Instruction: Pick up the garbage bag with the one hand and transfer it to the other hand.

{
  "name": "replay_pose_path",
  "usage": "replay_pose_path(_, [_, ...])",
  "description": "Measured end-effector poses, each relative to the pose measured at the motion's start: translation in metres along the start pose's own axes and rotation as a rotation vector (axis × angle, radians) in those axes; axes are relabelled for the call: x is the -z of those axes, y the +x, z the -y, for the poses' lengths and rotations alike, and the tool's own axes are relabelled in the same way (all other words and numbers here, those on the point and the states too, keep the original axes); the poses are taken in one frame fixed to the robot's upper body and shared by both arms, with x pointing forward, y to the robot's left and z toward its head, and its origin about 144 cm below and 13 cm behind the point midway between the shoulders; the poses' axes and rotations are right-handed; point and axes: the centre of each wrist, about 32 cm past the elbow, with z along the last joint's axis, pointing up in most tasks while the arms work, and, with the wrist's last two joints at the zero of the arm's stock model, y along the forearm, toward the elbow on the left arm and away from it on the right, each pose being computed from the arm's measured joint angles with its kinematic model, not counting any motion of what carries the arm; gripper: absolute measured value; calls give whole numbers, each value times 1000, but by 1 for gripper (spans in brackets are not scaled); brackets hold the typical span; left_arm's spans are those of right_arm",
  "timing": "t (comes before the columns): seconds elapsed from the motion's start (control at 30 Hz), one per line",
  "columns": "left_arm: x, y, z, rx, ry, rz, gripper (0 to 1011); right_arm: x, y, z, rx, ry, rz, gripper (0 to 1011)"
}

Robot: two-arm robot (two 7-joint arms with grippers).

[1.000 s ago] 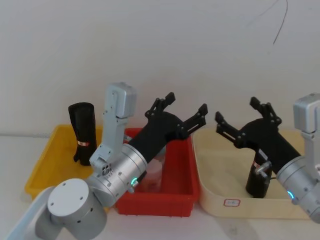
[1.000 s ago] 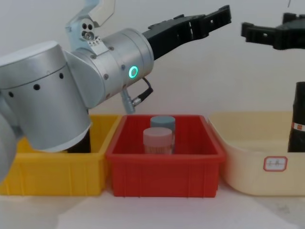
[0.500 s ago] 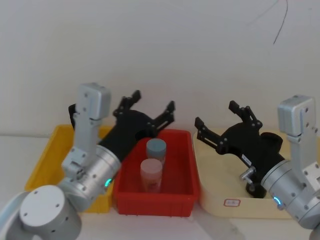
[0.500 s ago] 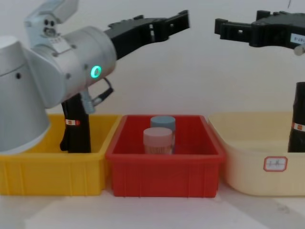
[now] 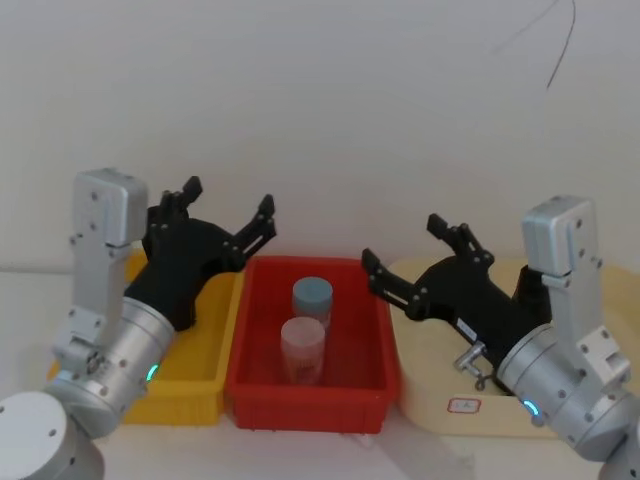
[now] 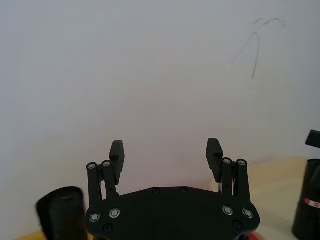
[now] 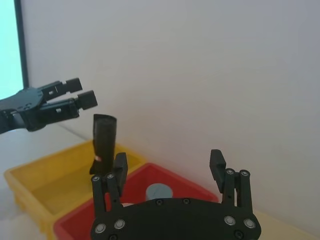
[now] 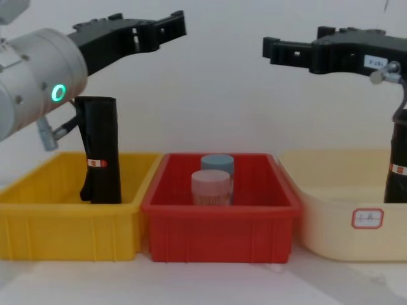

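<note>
The garbage bag [image 8: 100,149] stands upright in the yellow bin [image 8: 38,210] at the worktop's [image 8: 191,283] left side. The left gripper [image 5: 228,197] hangs above this bin, fingers apart. The right gripper [image 5: 402,240], fingers also apart, hangs above the red bin's [image 8: 216,229] right edge.

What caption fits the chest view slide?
Open left hand hovers near the garbage bag standing in the yellow bin; open right hand hovers opposite.
</note>
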Motion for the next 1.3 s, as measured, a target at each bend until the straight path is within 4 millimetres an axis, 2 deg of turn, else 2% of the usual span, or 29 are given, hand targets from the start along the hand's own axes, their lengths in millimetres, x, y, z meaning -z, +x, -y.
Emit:
replay_pose_path(0.33, [-4,6,-10,-44,-1,24,1001,6,-7,-11,-61,-49,-20,1000])
replay_pose_path(0.8, [-7,9,-15,-67,-2,37,1001,25,-21,-31,-152,-174,-35,1000])
replay_pose_path(1.3, [-8,10,-17,-76,-2,42,1001,45,-28,-53,-155,-294,2,1000])
